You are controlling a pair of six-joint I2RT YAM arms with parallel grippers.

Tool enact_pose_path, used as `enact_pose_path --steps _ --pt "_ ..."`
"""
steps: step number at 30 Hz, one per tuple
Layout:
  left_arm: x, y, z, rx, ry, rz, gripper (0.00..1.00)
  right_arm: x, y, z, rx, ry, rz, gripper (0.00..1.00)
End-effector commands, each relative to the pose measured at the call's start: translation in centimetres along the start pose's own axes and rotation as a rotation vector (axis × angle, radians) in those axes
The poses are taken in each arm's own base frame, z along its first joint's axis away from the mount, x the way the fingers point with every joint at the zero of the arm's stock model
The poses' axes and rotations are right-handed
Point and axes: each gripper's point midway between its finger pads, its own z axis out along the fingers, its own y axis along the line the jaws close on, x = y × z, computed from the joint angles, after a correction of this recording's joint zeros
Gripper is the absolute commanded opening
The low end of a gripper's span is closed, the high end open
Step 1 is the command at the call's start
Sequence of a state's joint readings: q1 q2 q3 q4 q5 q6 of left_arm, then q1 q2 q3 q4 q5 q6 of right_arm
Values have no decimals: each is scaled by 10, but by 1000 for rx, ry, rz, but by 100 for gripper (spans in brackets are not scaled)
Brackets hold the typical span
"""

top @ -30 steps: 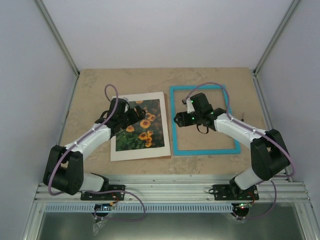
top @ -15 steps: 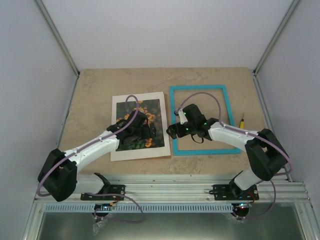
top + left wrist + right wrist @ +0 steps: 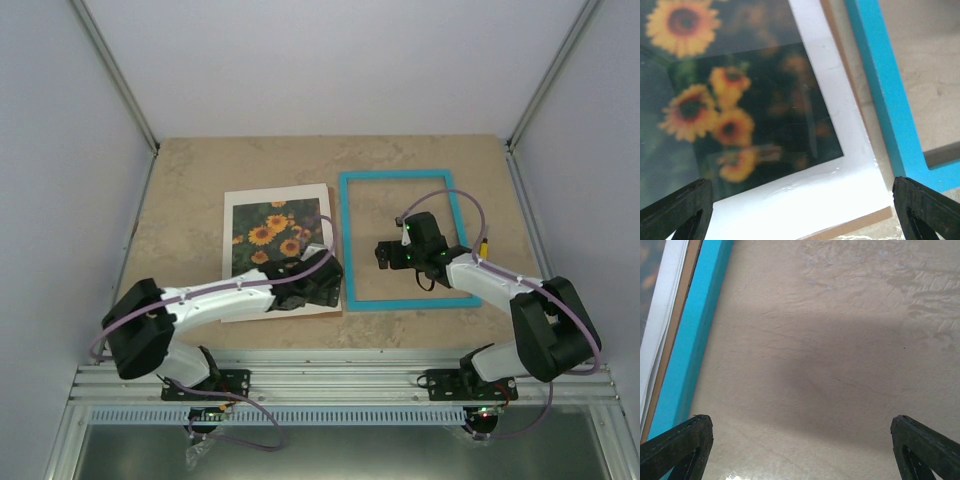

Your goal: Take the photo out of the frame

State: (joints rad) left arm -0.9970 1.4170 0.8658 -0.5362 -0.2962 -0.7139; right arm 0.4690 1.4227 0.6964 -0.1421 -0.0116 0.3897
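The photo (image 3: pixel 270 238), orange-yellow blooms on dark green, lies flat left of centre with a white border (image 3: pixel 845 185) round it, on a brown board (image 3: pixel 860 223). It looks glossy in the left wrist view (image 3: pixel 735 115). The turquoise frame (image 3: pixel 343 240) lies beside it on the right, with bare table showing through its opening. My left gripper (image 3: pixel 326 283) hovers open over the photo's near right corner, nothing between its fingers (image 3: pixel 800 210). My right gripper (image 3: pixel 386 256) is open above the table inside the frame (image 3: pixel 800 447), whose left rail (image 3: pixel 695 335) runs beside it.
A small yellow-handled tool (image 3: pixel 484 243) lies just outside the frame's right rail. Grey walls stand on both sides and behind. The aluminium rail (image 3: pixel 340 380) with the arm bases runs along the near edge.
My left arm has swung toward me and rightward to the photo's near right corner, uncovering the print. My right gripper has opened wider and moved right, into the frame's opening.
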Motion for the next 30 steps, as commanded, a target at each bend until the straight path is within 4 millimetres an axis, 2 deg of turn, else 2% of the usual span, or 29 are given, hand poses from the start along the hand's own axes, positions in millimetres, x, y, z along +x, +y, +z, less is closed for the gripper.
enact_pose_path --steps 1,8,14,20,30 --pt "2 -14 1 -97 5 111 100 -11 -8 -3 22 -65 36 98" --pt "22 -31 16 -189 74 258 100 -5 -13 5 33 -40 43 98" --pt "39 -34 29 -173 141 265 100 -3 -13 8 28 -31 45 98" --pt "45 -40 32 -138 163 254 100 -3 -13 9 24 -31 46 98" --pt "48 -29 40 -218 174 257 100 0 -8 11 -6 -16 40 98"
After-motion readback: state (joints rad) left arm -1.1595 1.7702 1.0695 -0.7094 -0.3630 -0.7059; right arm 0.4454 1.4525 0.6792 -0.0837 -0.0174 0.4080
